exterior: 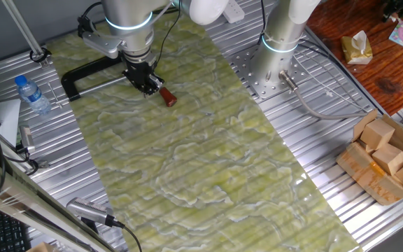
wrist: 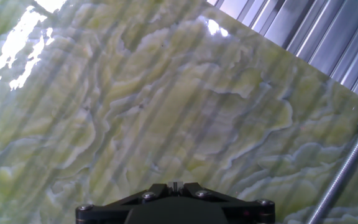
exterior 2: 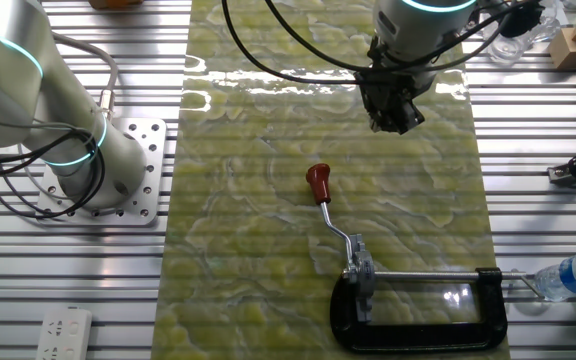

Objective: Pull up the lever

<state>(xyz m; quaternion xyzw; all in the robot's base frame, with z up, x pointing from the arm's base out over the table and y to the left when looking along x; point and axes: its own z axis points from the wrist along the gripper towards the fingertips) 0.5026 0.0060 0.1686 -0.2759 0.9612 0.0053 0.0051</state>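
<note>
The lever (exterior 2: 326, 205) lies low over the green mat (exterior 2: 268, 280), red tip (exterior 2: 317, 181) pointing toward the mat's middle, its base fixed at the black clamp (exterior 2: 423, 322) on the mat's edge. The hand (exterior 2: 396, 118) hangs above the mat, apart from the tip, holding nothing; its fingers are shut. The hand view shows only mat, the clamp's screw (wrist: 347, 168) and the metal table beyond the mat's edge. Judging by this, nothing is done: reaching, gripping and the pull itself are all left

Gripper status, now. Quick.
Gripper: holding nothing, hanging above the green mat, apart from the lever. Shut; the fingertips show together in the hand view.
</note>
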